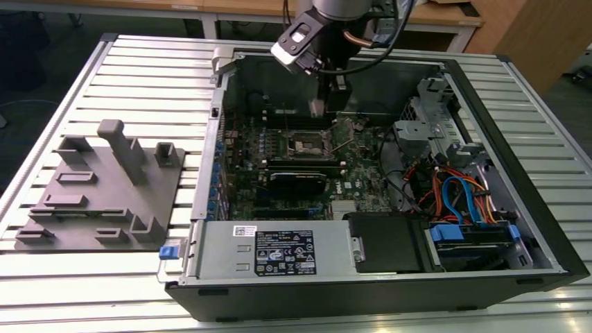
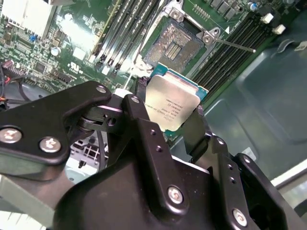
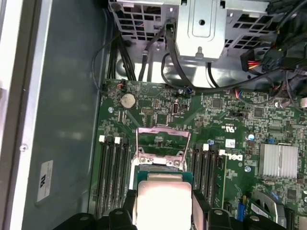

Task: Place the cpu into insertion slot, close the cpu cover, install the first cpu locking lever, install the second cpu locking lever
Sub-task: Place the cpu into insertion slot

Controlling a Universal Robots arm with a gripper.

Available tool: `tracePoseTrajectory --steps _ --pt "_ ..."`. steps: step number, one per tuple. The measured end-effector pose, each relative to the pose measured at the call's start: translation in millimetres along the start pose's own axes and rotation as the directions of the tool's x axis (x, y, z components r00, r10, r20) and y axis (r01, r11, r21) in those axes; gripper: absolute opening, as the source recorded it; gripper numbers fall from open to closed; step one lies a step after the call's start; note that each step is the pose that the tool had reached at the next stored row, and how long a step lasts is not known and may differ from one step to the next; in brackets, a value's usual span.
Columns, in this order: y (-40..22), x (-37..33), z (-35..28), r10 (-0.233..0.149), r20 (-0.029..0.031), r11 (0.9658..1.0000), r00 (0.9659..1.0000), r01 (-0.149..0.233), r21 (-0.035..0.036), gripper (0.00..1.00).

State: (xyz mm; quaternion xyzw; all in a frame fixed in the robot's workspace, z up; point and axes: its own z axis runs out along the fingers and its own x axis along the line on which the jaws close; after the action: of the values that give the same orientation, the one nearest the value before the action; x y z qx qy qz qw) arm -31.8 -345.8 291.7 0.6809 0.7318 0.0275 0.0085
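The pincer [image 2: 169,108] clamps the cpu [image 3: 163,203] by opposite edges, clear of the uncovered insertion slot [image 2: 180,43], cpu cover [image 3: 160,143] raised.

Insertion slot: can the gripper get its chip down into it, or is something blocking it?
Probably yes. The gripper holds the cpu near the insertion slot, and the cpu cover stands open, leaving the socket bare.

- the cpu [image 2: 173,98]: silver-topped square chip with green edges, tilted, pinched in the gripper [image 2: 169,112], clear of the board.
- the insertion slot [image 2: 175,45]: uncovered, unfilled, near the chip.
- the cpu cover [image 3: 162,130]: grey frame, swung up.
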Motion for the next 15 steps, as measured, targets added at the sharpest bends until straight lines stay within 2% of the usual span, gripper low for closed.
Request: tracePoseTrajectory --steps 6,12,15 --pt "-2.2 0.0 9.7 0.006 0.0069 1.0000 1.0000 -0.006 0.0017 0.54" --pt "-2.3 0.0 9.7 0.006 0.0072 1.0000 1.0000 -0.006 0.0019 0.54" --pt "-2.4 0.6 11.7 0.008 0.0071 1.0000 0.9999 -0.008 0.0015 0.54"
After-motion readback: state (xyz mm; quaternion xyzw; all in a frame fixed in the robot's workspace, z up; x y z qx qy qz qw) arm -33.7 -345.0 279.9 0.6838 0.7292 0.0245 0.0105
